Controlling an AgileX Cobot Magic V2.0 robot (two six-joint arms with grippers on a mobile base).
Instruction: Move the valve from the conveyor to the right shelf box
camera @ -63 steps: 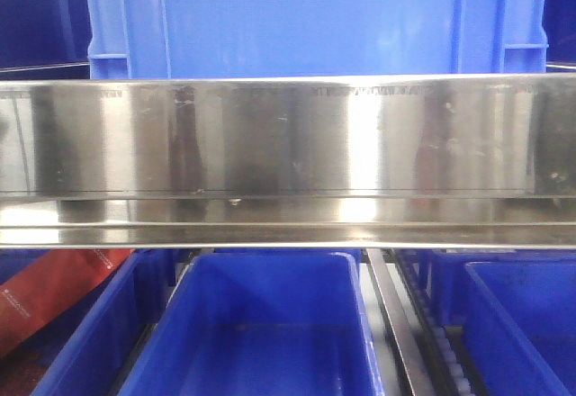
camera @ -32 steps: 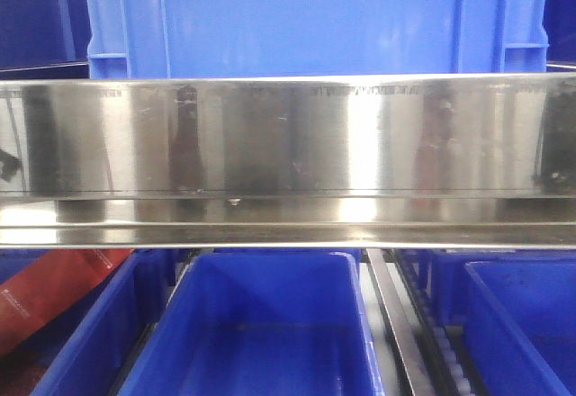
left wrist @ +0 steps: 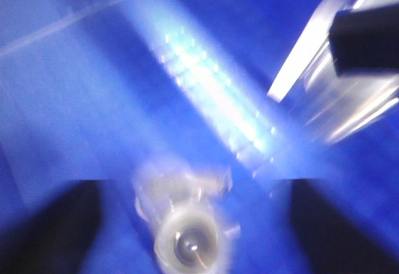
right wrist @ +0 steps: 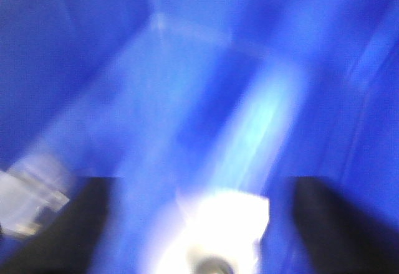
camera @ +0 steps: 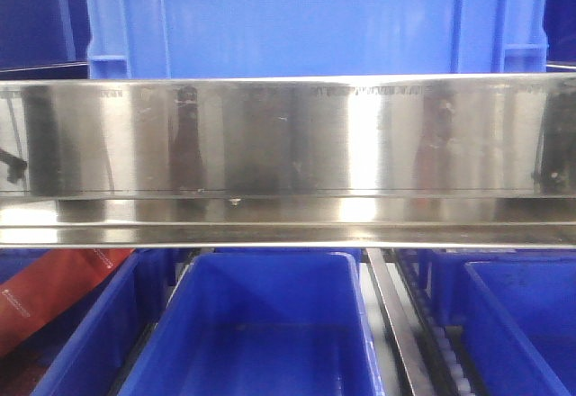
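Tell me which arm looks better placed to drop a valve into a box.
Right, probably: its wrist view looks into a blue box, corner visible, a pale object between its fingers. The left view also catches a steel rail. Both blurred.

text: none legible | red package (camera: 49,292): small white print, too blurred to read

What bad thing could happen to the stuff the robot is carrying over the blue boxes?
Both wrist views are badly blurred, which suggests fast motion. The pale bagged part between the left end effector fingers could slip out. The same goes for the white item at the right end effector; I can't tell how firmly either is gripped. The left arm is also near a shiny metal rail and might bump it.
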